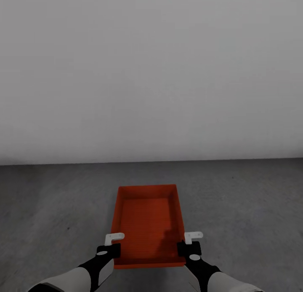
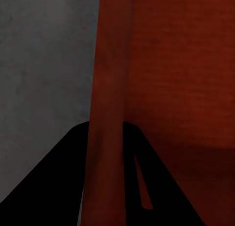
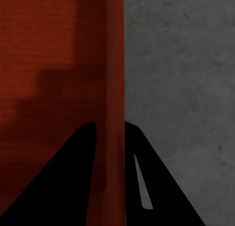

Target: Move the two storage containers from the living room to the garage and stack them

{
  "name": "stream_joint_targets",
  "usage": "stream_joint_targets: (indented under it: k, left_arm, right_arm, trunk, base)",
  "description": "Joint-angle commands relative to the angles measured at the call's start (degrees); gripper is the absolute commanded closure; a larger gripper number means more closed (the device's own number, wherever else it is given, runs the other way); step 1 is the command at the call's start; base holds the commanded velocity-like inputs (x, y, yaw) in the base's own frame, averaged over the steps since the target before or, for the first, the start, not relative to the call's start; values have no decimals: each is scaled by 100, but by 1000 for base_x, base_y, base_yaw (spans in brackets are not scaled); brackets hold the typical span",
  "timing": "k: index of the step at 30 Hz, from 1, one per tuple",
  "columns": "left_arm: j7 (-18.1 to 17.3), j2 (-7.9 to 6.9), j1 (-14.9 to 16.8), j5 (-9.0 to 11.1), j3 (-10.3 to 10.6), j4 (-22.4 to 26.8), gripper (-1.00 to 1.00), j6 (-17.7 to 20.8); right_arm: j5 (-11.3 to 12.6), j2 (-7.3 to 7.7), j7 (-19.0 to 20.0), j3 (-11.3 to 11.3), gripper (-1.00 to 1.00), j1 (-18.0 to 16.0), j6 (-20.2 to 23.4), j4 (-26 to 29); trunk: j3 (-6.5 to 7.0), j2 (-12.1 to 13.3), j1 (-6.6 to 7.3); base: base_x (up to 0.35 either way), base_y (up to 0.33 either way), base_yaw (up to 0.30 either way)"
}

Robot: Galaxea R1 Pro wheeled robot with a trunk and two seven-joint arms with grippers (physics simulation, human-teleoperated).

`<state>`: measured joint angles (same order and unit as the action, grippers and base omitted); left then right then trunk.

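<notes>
One orange-red storage container, open on top and empty, is in front of me over the garage's dark grey concrete floor. My left gripper pinches its left side wall near the near corner, a black finger on each side. On the opposite side wall, my right gripper is shut the same way, with a finger outside and one inside. I cannot tell whether the container rests on the floor or hangs just above it.
A plain grey wall stands straight ahead, meeting the floor a short way beyond the container. Bare concrete stretches to the left and right of the container.
</notes>
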<state>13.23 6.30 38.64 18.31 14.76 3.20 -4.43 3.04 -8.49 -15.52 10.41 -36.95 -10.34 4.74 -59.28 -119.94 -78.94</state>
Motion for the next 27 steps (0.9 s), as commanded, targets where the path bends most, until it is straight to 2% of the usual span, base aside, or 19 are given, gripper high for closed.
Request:
stream_joint_targets:
  k: [1,6,8,27]
  left_arm:
    - [136,-22,3,-12,-140,10,100,-339]
    - [136,-17,3,-12,-142,11,100,-339]
    - [136,-18,3,-12,-142,10,100,-339]
    - [136,-18,3,-12,-140,13,100,-339]
  right_arm:
    - [294,-3,101,-382,100,-6,6,-8]
    - [296,-3,101,-382,100,-11,6,-8]
    - [295,-3,101,-382,100,-11,6,-8]
    - [294,-3,101,-382,100,-9,6,-8]
  trunk:
    - [-23,-43,-22]
    - [-141,-244,-131]
    - [-156,-244,-131]
    - [-170,-244,-131]
  base:
    - [0,0,0]
    - [0,0,0]
    - [0,0,0]
    - [0,0,0]
